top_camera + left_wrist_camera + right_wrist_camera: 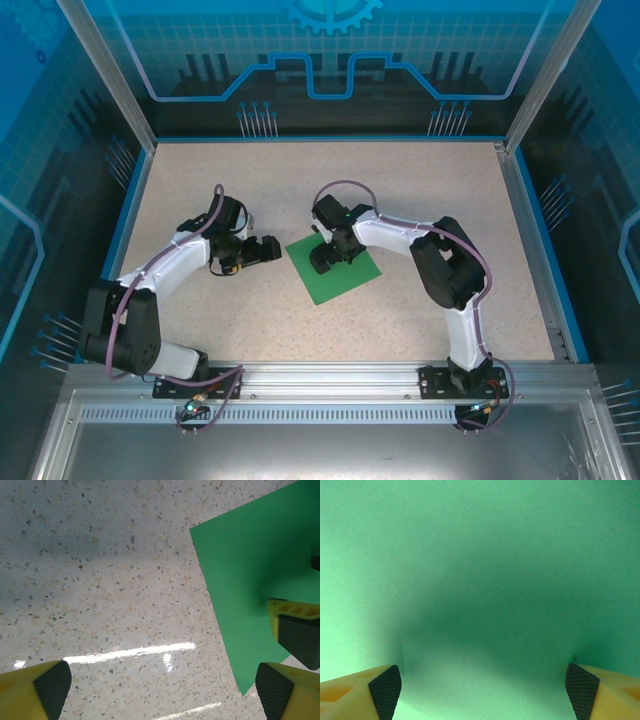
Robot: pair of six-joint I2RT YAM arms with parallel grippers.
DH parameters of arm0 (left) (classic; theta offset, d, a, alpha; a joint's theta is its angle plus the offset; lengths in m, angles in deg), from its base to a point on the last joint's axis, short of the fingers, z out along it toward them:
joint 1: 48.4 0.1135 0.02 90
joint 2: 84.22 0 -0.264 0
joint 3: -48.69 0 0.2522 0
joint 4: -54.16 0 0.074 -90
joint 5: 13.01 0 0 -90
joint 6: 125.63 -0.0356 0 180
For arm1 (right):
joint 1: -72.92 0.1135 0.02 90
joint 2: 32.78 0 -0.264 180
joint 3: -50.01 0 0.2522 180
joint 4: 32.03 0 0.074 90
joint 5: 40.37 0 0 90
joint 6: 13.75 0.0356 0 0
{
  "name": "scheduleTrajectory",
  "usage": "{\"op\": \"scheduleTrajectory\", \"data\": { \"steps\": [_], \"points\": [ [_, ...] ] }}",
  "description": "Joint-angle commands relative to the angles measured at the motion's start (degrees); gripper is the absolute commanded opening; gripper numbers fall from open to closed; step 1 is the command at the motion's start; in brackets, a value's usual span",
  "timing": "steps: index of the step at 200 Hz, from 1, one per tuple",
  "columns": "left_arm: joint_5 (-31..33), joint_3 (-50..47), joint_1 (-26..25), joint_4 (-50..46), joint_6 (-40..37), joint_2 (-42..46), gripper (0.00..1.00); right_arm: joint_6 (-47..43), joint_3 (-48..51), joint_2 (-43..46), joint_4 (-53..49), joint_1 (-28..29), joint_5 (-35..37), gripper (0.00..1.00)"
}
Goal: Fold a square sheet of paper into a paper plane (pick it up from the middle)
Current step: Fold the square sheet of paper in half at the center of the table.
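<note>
The square sheet of paper point(338, 286) lies flat and unfolded on the speckled table, bright green, near the middle. There is no paper plane in view. My right gripper point(330, 258) points down onto the sheet's middle, open wide. In the right wrist view its two pads point(385, 690) touch the green sheet point(480, 580), with a faint dimple beside each and nothing between them point(482, 685). My left gripper point(270, 247) hovers just left of the sheet, open point(164, 690) over bare table. The sheet's left edge and near corner point(250, 580) lie by its right finger.
One yellow finger of the right gripper point(297, 630) stands on the sheet in the left wrist view. A blue rim point(125, 215) and clear walls bound the table. Bare table point(420, 180) lies behind and in front of the sheet.
</note>
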Motion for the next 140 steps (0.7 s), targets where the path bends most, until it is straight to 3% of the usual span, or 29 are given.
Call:
{"op": "scheduleTrajectory", "data": {
  "steps": [1, 71, 140],
  "points": [
    [-2.1, -0.4, 0.7, 0.3, -0.8, -0.6, 0.99, 2.9, 0.0, -2.0, -0.9, 1.2, 0.4, 0.89],
    [-2.7, -0.4, 0.8, 0.3, -0.8, -1.0, 0.99, 3.7, -0.8, -5.4, -3.4, 2.2, 3.8, 0.88],
    [-3.5, -0.3, 0.7, 0.3, -0.8, -1.8, 0.99, 4.8, -0.3, -6.7, -3.3, 2.6, 3.8, 0.80]
  ]
}}
